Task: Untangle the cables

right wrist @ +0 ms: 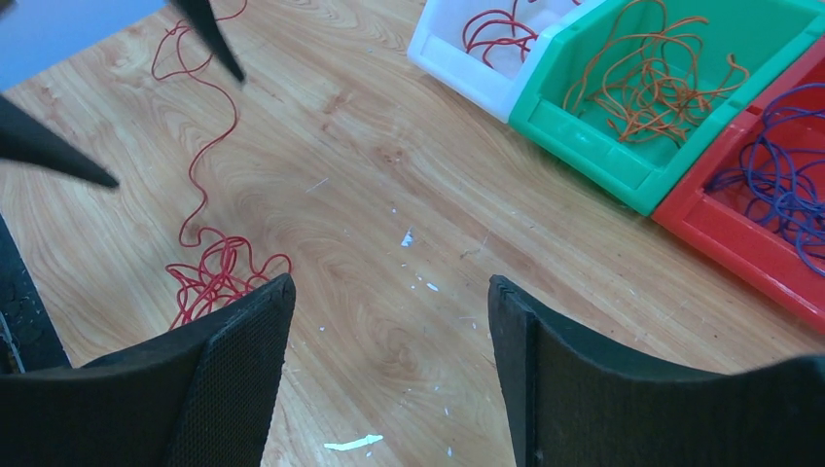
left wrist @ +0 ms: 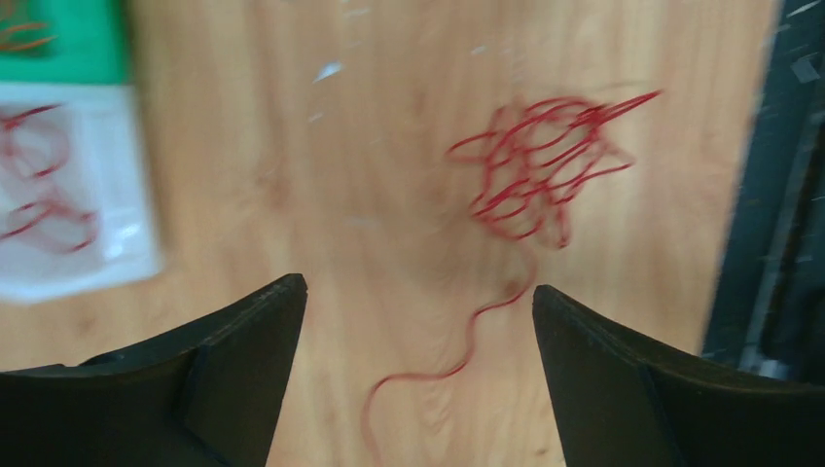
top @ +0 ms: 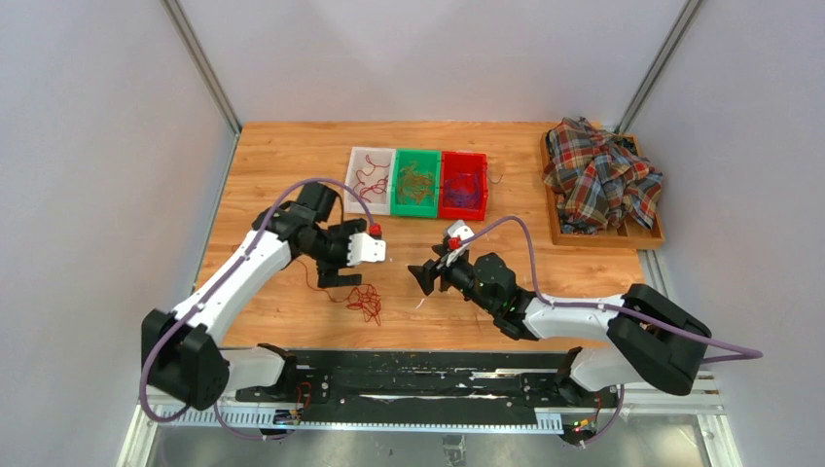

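Top external: fixed high behind the arms, looking down on the whole desk (top: 292, 156) from afar.
Left wrist: close, steeply downward past the left hand (left wrist: 416, 288); blurred.
Right wrist: close, forward and downward past the right hand (right wrist: 391, 282).
Shared by all three: red cables (top: 365, 302) between the hands, and the white bin (right wrist: 457, 73) beyond them.

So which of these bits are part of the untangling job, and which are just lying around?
Part of the job:
red cable tangle on the table
white bin with red cables
green bin with orange cables
red bin with purple cables

Just lying about:
plaid shirt heaped on the wooden tray
white scraps on the table
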You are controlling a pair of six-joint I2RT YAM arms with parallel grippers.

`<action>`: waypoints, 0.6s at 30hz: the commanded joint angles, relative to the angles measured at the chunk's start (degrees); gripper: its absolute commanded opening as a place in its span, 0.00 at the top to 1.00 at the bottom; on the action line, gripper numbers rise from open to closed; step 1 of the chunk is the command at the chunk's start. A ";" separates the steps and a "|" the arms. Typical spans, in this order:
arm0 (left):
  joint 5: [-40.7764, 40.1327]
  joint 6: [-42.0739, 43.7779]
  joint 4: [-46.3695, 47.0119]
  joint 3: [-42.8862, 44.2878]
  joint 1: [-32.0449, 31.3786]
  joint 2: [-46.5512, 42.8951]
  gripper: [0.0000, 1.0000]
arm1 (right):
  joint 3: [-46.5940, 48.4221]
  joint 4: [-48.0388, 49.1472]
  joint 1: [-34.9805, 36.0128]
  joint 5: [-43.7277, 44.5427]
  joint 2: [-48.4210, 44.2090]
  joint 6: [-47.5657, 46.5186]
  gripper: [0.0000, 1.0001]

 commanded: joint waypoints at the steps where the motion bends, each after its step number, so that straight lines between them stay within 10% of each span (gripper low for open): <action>1: 8.41 -7.70 -5.17 0.74 -3.99 7.08 0.13 | -2.39 0.04 0.52 2.77 -3.55 0.16 0.28; 18: 9.60 -6.61 2.32 -0.83 -6.84 18.02 0.49 | -8.12 -2.01 0.41 4.89 -13.36 4.23 0.32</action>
